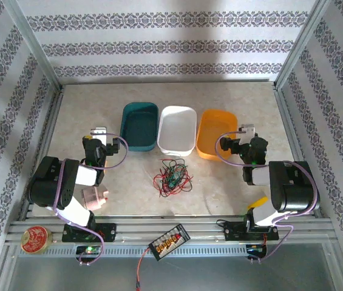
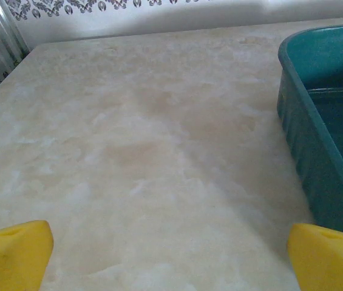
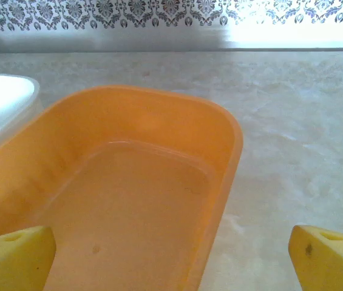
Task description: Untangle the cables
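The left claw (image 1: 101,132) is hanging with its jaws spread wide and nothing between them, out to the left of the white tray (image 1: 178,110); in its wrist view the two yellow fingertips (image 2: 14,253) are sitting at the bottom corners with bare table (image 2: 135,151) showing between them. The right claw (image 1: 247,131) is likewise standing spread and gripping nothing, out to the right of the white tray, and its own yellow fingertips (image 3: 13,257) are framing the right wall of the orange tray (image 3: 159,97). The teal tray (image 1: 140,105) is lying just beside the white tray on its left, its wall (image 2: 317,163) running along the right side of the left wrist view, and the orange tray is lying just beside the white tray on its right. The cables (image 1: 172,176) are lying in one tangled knot of red, black and green strands on the table, near the white tray on its side towards the arm bases, apart from both claws and roughly midway between them.
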Robot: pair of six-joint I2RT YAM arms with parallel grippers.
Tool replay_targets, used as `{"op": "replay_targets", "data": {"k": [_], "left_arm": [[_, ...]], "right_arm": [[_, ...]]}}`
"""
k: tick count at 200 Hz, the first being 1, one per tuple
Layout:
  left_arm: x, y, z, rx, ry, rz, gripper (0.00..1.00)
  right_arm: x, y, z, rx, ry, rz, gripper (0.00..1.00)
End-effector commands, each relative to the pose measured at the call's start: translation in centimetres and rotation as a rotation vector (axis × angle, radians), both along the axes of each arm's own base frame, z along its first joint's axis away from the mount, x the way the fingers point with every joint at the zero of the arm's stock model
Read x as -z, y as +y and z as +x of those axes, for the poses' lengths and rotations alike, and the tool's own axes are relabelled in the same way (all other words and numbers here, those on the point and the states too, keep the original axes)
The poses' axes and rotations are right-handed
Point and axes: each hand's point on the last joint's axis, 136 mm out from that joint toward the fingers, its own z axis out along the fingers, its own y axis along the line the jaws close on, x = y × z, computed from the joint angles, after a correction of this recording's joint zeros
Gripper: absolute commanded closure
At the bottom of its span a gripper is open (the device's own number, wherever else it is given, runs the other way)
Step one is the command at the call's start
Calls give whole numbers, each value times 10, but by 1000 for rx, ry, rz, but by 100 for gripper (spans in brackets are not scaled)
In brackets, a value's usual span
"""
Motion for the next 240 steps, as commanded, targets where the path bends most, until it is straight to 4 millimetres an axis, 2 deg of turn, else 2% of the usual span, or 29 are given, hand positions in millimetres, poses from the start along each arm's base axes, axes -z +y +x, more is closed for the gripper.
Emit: {"op": "replay_targets", "data": {"k": [1, 200, 219, 240], "left_arm": [[-10, 1, 5, 8, -42, 1, 1], [-10, 1, 4, 7, -41, 0, 1], [-11, 16, 3, -84, -46, -4, 1], [-11, 17, 3, -86, -46, -5, 1]], "right_arm": [[-6, 1, 5, -11, -17, 13, 2], [-6, 1, 5, -11, -19, 13, 2], [-6, 1, 5, -11, -20, 13, 2], [-7, -2, 5, -6, -22, 24, 2]]}}
